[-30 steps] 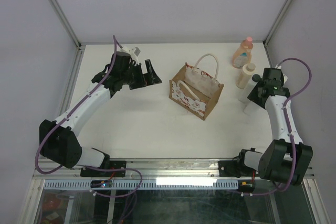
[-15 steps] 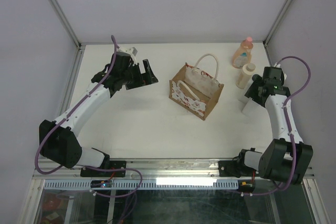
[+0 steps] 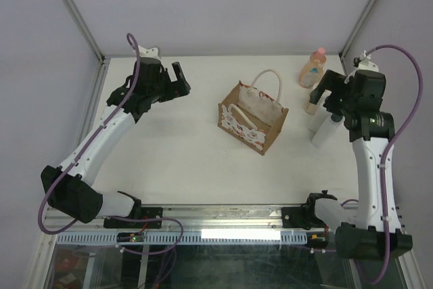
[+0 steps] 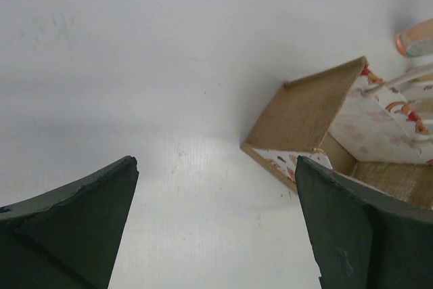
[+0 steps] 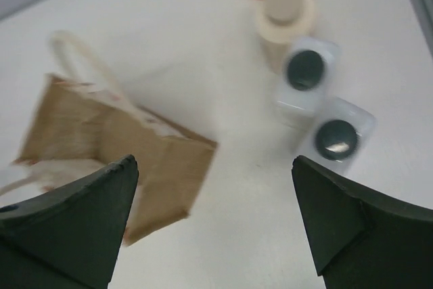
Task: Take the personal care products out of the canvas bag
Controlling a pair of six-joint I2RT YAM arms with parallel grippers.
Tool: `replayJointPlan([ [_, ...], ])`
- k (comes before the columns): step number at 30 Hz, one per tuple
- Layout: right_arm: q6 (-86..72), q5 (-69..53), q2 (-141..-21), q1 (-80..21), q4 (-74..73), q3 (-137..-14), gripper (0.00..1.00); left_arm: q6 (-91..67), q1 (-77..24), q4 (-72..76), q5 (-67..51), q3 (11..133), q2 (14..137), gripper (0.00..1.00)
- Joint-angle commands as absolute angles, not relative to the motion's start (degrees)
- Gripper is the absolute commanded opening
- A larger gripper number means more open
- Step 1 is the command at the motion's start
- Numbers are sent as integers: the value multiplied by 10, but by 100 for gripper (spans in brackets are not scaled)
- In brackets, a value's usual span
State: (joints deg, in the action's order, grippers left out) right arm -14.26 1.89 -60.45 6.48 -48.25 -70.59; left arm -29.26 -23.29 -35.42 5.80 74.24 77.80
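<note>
The canvas bag (image 3: 252,118) stands upright mid-table, brown with a white lace side and cream rope handles; no bottle shows inside it. It also shows in the left wrist view (image 4: 308,109) and the right wrist view (image 5: 125,140). To its right stand the peach-orange bottle (image 3: 312,68), the cream bottle (image 5: 285,11) and two white bottles with dark caps (image 5: 306,72) (image 5: 336,137). My left gripper (image 3: 177,80) is open and empty, well left of the bag. My right gripper (image 3: 336,96) is open and empty, raised above the bottles.
Metal frame posts and the enclosure walls (image 3: 352,38) border the table (image 3: 189,160) at the back corners. The bottles stand close to the right wall. Both arm bases sit at the near edge.
My right gripper has risen and drawn away from the white bottle it stood over. My left gripper has pulled back and to the left, further from the bag.
</note>
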Motion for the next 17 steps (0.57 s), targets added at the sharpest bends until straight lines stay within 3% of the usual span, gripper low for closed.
replayJointPlan([
  [1, -118, -172, -516, 34, -409, -768, 99, -248, -237, -346, 150, 795, 721, 99],
  [7, -140, -255, -490, 34, -366, -805, 99, -210, -237, -346, 194, 834, 700, 99],
  [17, -157, -247, -493, 34, -343, -809, 99, -201, -237, -366, 267, 841, 681, 99],
])
